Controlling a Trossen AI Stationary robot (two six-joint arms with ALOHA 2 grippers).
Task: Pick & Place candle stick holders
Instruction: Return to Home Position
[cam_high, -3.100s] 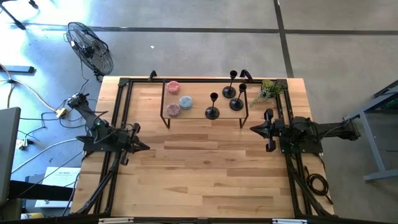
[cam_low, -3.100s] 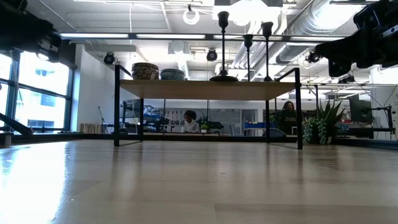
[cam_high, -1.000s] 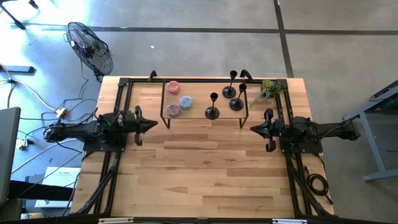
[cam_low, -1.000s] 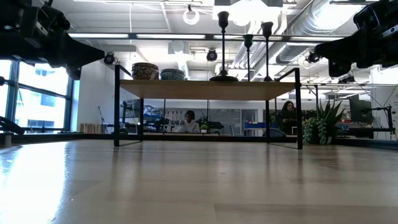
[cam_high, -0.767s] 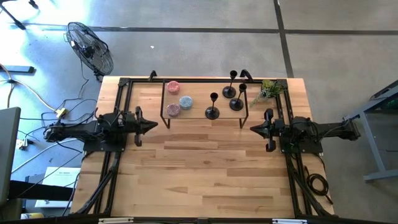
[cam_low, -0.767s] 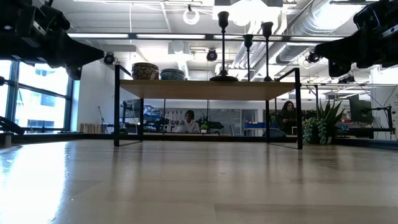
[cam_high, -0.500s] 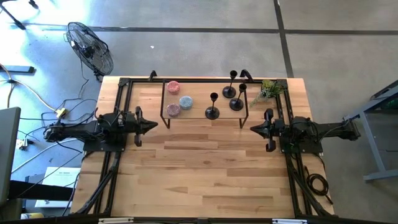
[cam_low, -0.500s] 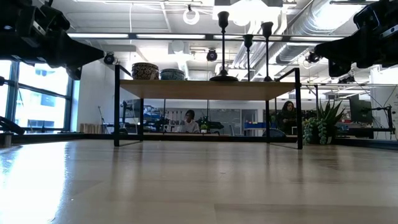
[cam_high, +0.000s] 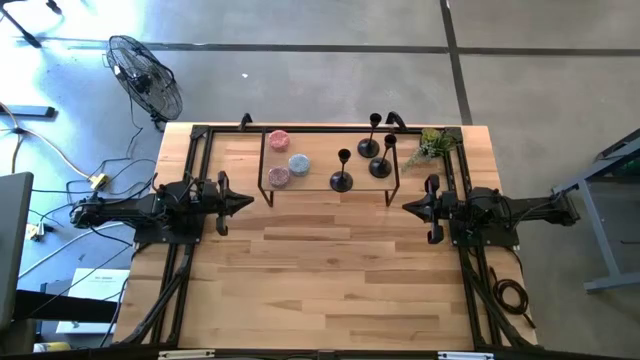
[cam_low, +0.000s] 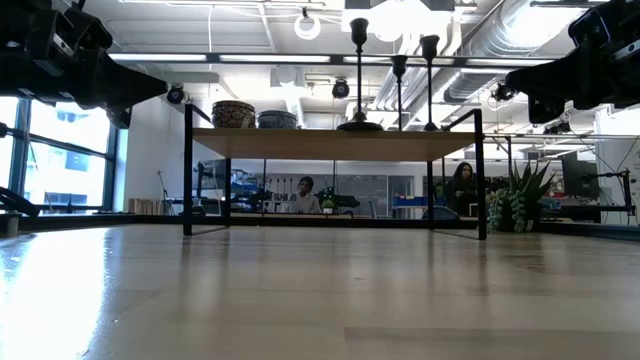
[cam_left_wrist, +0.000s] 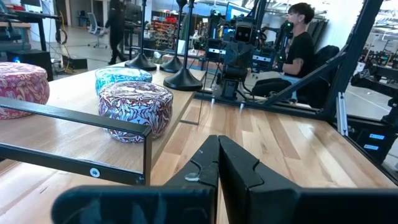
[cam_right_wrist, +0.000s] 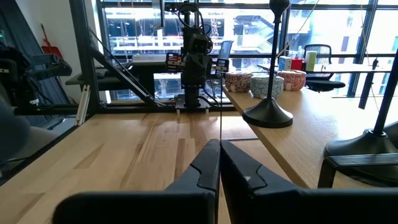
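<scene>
Three black candle stick holders stand by their round bases on a small raised wooden shelf (cam_high: 325, 180) at the table's far side: one near the shelf's front (cam_high: 342, 180), one at the back (cam_high: 369, 148), one at the right (cam_high: 380, 165). In the low view their stems rise above the shelf (cam_low: 358, 70). My left gripper (cam_high: 248, 199) is shut and empty, left of the shelf's near left leg. My right gripper (cam_high: 406, 208) is shut and empty, right of the shelf's near right leg.
Three patterned round tins (cam_high: 289, 165) sit on the shelf's left half. A small potted plant (cam_high: 432, 145) stands at the far right corner. Black rails (cam_high: 195, 160) run along the table's sides. The near half of the wooden table (cam_high: 330, 280) is bare. People sit beyond the table (cam_left_wrist: 301, 37).
</scene>
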